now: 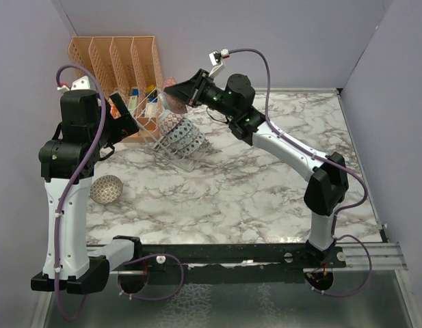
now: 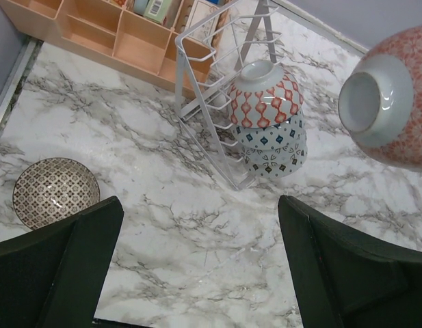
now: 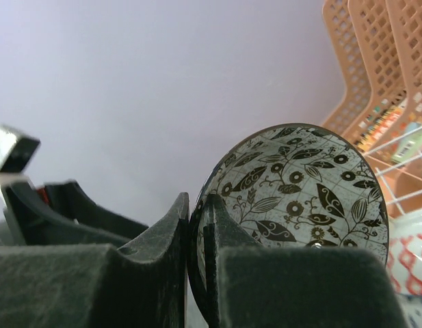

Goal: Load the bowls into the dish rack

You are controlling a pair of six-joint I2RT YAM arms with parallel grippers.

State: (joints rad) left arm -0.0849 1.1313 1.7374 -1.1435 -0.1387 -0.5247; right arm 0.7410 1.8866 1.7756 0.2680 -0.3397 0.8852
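Where the overhead view looks down on the table [image 1: 265,184], the right gripper [image 1: 178,92] hangs just above the far end of the dish rack [image 1: 190,158], which seems to sit askew beside the orange organiser [image 1: 115,58]. One loose bowl [image 1: 106,189] lies well apart from it, near the left arm. From the left wrist, the left gripper [image 2: 197,273] is spread wide with nothing in it. At least three racked bowls [image 2: 265,96] nest on edge against the wires, and a pinkish-red bowl [image 2: 392,102] hangs in the air to the right with its underside showing, probably the one being carried. From the right wrist, the fingers are closed tight on the rim of a held bowl [image 3: 299,191] with black leaves inside. That thin rim pinch is the risk: glazed china could pivot or slip on the way down. A bump against the racked bowls or the light rack might shove it or knock them out.
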